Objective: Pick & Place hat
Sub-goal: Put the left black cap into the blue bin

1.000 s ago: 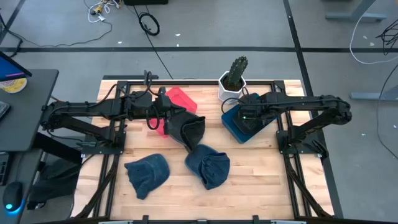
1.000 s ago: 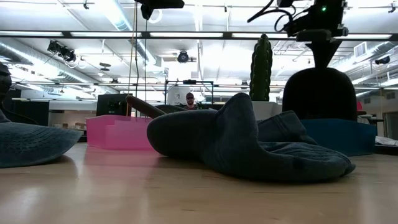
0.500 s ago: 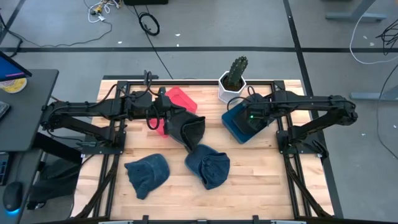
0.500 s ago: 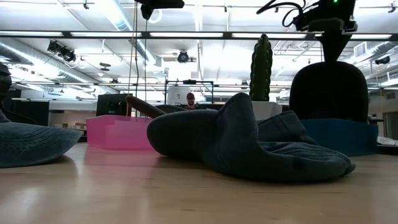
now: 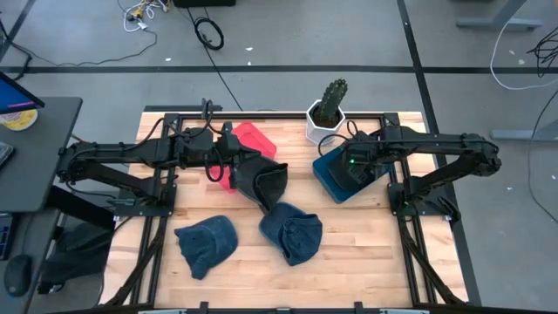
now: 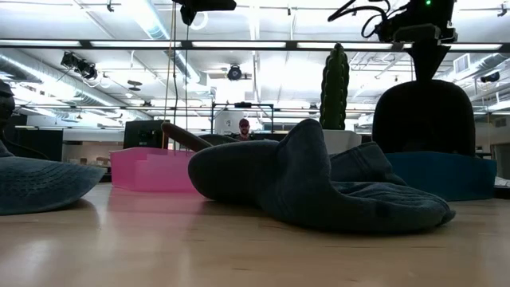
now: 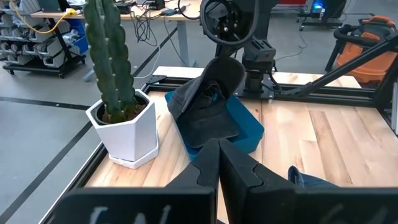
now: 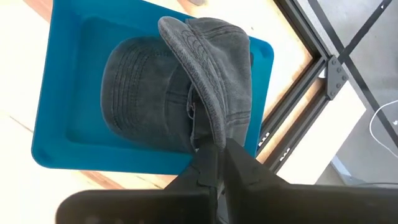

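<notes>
My right gripper (image 5: pixel 353 164) is shut on a dark grey hat (image 8: pixel 155 93) over the blue tray (image 5: pixel 327 181) at the table's far right. In the low view the hat (image 6: pixel 422 115) hangs upright below the gripper, with its lower part behind the tray's wall (image 6: pixel 446 175). My left gripper (image 5: pixel 237 166) is shut by the pink bin (image 5: pixel 255 138), next to a second dark hat (image 5: pixel 268 181) that lies on the table with one brim edge (image 6: pixel 185 135) raised. Two blue hats (image 5: pixel 295 234) (image 5: pixel 205 242) lie near the front edge. My right gripper pinches the grey hat's brim (image 8: pixel 208 134) between its two fingers, coming from above and pointing down. The hat hangs below the fingers, its crown (image 8: pixel 137 93) inside the blue tray. Of my left gripper I cannot tell whether it touches the dark hat beside it.
A cactus in a white pot (image 5: pixel 330 105) stands at the far edge just behind the blue tray. Black frame rails (image 5: pixel 397 187) run along both table sides. A person (image 6: pixel 243 126) shows far off in the room.
My right gripper has gone a little toward the table's right edge with the grey hat still hanging from it over the blue tray. It has stayed shut on the hat.
</notes>
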